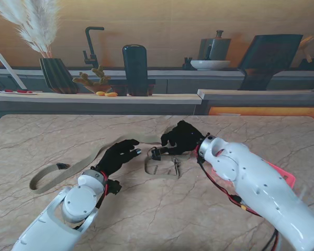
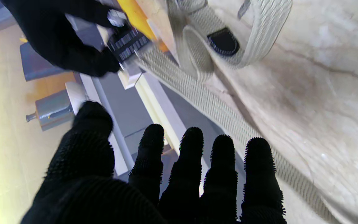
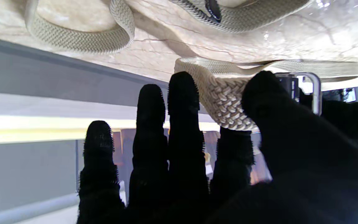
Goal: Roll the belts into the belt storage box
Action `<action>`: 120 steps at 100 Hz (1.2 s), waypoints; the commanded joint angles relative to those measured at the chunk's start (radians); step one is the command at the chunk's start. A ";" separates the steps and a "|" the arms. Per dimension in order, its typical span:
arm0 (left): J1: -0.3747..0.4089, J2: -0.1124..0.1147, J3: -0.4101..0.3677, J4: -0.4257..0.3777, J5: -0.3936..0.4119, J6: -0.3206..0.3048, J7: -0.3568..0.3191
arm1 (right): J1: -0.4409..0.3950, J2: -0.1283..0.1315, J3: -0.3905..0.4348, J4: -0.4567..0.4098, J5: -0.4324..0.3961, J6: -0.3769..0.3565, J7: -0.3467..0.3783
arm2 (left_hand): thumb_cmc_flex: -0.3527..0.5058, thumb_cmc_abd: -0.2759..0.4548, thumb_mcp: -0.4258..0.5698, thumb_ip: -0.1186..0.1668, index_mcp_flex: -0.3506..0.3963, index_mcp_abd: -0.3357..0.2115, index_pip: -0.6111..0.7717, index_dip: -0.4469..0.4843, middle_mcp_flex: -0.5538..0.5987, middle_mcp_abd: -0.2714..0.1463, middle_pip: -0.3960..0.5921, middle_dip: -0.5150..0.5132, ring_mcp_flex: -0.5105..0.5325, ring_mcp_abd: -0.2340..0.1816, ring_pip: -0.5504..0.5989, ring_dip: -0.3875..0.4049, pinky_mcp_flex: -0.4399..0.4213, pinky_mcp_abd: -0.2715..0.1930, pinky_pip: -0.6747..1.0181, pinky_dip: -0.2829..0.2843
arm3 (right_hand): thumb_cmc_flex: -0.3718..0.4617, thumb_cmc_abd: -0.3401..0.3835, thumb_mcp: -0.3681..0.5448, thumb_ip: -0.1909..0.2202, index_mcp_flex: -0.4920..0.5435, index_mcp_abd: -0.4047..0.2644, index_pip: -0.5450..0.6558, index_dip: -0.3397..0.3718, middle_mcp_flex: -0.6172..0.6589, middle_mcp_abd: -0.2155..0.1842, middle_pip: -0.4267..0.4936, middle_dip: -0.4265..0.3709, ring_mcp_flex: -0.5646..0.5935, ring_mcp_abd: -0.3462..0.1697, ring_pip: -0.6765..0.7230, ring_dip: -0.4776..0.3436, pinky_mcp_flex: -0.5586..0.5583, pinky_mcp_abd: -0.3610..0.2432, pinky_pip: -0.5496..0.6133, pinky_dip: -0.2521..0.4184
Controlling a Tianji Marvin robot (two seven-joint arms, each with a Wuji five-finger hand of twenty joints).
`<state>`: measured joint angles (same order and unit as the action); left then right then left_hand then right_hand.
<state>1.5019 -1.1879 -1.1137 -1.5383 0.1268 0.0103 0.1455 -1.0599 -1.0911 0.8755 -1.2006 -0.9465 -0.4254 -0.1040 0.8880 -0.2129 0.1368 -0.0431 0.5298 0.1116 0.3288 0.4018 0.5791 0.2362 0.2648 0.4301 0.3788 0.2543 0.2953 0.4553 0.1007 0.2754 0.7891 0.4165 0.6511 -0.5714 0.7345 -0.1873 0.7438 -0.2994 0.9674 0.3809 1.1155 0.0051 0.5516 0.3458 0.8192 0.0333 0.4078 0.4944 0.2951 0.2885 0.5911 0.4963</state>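
**Both gloved hands met at mid-bench**

The black-gloved right hand reached in from the right on its white arm, thumb and forefinger pinched on the woven beige belt beside its buckle. The black-gloved left hand held nothing, its fingers extended and slightly apart, pointing toward the right hand.

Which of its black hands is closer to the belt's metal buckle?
Right. The right hand pinches the beige woven belt beside its metal buckle; the left hand hovers open nearby.
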 commanded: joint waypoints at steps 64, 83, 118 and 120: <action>-0.158 0.021 0.133 0.084 0.183 -0.074 -0.112 | -0.281 0.085 0.333 -0.394 -0.334 -0.311 -0.100 | -0.177 -0.318 0.471 -0.023 -0.187 -0.070 0.035 -0.049 -0.258 -0.111 -0.067 -0.191 -0.212 -0.163 -0.118 -0.252 -0.089 -0.321 -0.470 -0.238 | 0.003 0.021 0.074 -0.008 0.063 -0.092 0.059 0.017 0.043 -0.035 -0.026 0.005 0.054 -0.053 0.012 0.035 0.012 -0.005 0.053 -0.024; -0.203 0.016 0.176 0.117 0.174 -0.075 -0.121 | -0.282 0.086 0.336 -0.420 -0.352 -0.336 -0.113 | -0.169 -0.319 0.479 -0.024 -0.207 -0.072 0.039 -0.054 -0.271 -0.118 -0.059 -0.199 -0.226 -0.173 -0.110 -0.261 -0.090 -0.334 -0.488 -0.245 | 0.000 0.024 0.073 -0.007 0.061 -0.093 0.059 0.019 0.043 -0.037 -0.030 0.009 0.058 -0.058 0.013 0.039 0.015 -0.008 0.056 -0.026; -0.231 -0.017 0.222 0.168 0.076 -0.069 -0.089 | -0.274 0.085 0.333 -0.432 -0.346 -0.344 -0.096 | 0.013 -0.089 0.411 -0.027 -0.003 -0.084 0.162 -0.029 0.047 -0.137 0.015 -0.187 0.006 -0.174 -0.020 -0.225 -0.021 -0.324 -0.391 -0.187 | 0.002 0.028 0.071 -0.005 0.057 -0.092 0.058 0.022 0.044 -0.035 -0.033 0.015 0.061 -0.059 0.013 0.047 0.015 -0.009 0.059 -0.029; -0.231 -0.021 0.225 0.172 0.072 -0.071 -0.081 | -0.273 0.085 0.334 -0.433 -0.345 -0.344 -0.093 | 0.031 -0.097 0.406 -0.047 0.015 -0.087 0.173 -0.021 0.073 -0.136 0.018 -0.183 0.019 -0.170 -0.016 -0.221 -0.020 -0.320 -0.371 -0.178 | 0.001 0.029 0.070 -0.005 0.057 -0.092 0.058 0.022 0.044 -0.035 -0.032 0.015 0.062 -0.060 0.014 0.048 0.015 -0.009 0.059 -0.029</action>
<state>1.2651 -1.1856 -0.8984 -1.3765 0.1967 -0.0635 0.0417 -1.3357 -1.0042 1.2072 -1.6188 -1.2931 -0.7647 -0.2079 0.8746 -0.3399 0.5612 -0.0426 0.4976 0.0610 0.4468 0.3610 0.5912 0.1392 0.2493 0.2337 0.3571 0.1101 0.2547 0.2165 0.0743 0.0007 0.3698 0.2065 0.6400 -0.5714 0.7450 -0.1878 0.7459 -0.2992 0.9644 0.3808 1.1260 -0.0306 0.5320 0.3472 0.8587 -0.0010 0.4165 0.5233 0.3106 0.2846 0.6264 0.4849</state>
